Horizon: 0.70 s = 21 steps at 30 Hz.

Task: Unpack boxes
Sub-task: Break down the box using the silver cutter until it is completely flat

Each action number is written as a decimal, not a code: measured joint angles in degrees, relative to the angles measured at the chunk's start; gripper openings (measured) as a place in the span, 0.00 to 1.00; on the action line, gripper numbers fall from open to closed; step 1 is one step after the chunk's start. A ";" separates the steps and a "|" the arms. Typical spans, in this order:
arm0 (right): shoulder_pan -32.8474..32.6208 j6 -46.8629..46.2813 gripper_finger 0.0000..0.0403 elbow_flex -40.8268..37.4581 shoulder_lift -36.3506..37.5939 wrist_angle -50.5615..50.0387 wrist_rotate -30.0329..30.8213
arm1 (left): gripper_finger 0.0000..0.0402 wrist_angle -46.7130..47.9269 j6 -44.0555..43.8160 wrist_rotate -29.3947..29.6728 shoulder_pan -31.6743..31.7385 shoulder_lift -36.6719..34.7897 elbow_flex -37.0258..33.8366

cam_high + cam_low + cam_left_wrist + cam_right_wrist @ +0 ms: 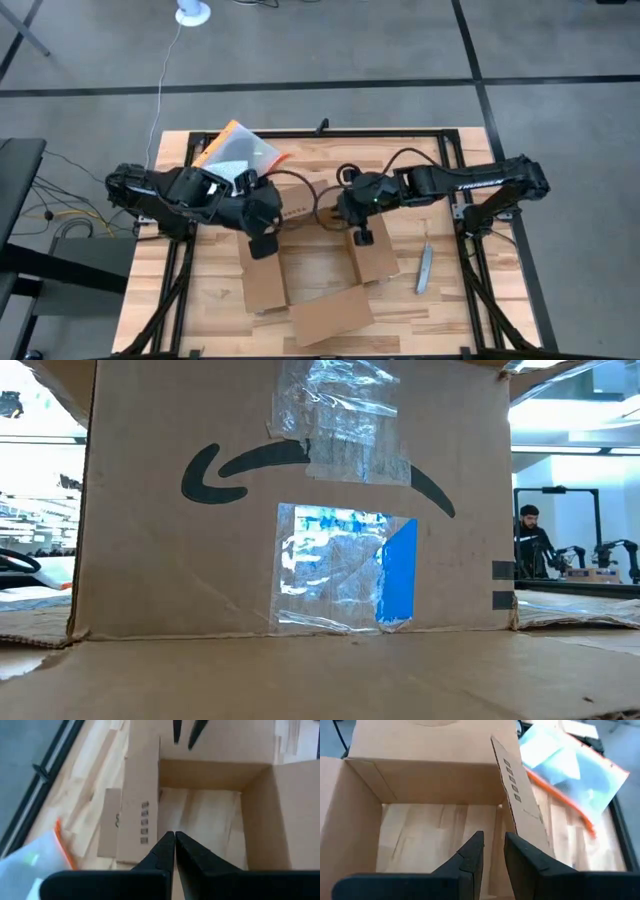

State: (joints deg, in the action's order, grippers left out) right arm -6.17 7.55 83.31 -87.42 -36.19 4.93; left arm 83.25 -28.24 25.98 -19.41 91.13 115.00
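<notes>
High view looks down on a brown corrugated cardboard box (315,265) at the middle of the pale, plank-grained wooden table (440,310), three of its flaps folded outward and the far one standing up, so the bare wood shows through its open interior. The box reads as a rectangle, but which way its long axis runs cannot be told from these pictures. The low view fills with one matte cardboard wall bearing a curved black printed mark, crinkled clear tape and a glossy blue-and-white strip. The left gripper (264,243) hangs over the box's left flap, its dark tapered fingers (165,851) pressed together on nothing. The right gripper (362,238) hovers above the right flap with fingers (472,852) slightly apart. An orange-edged clear pouch (237,150), smooth and shiny, lies on the table beyond the left arm, apart from the box.
</notes>
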 joint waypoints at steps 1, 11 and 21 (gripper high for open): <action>-0.09 -1.96 0.16 0.13 0.00 -0.12 -0.35 | 0.00 0.11 1.17 1.26 0.37 0.00 0.00; -0.31 -28.90 0.16 9.82 0.00 0.15 -3.87 | 0.00 -1.67 9.61 23.40 7.51 -0.44 0.00; -3.21 -35.08 0.16 10.86 0.02 1.49 -13.79 | 0.00 -5.50 13.84 23.30 12.77 -0.42 0.00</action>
State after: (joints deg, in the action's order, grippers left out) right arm -9.39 -27.53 94.17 -87.39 -34.70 -8.85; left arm 77.75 -14.40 49.28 -6.64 90.72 115.00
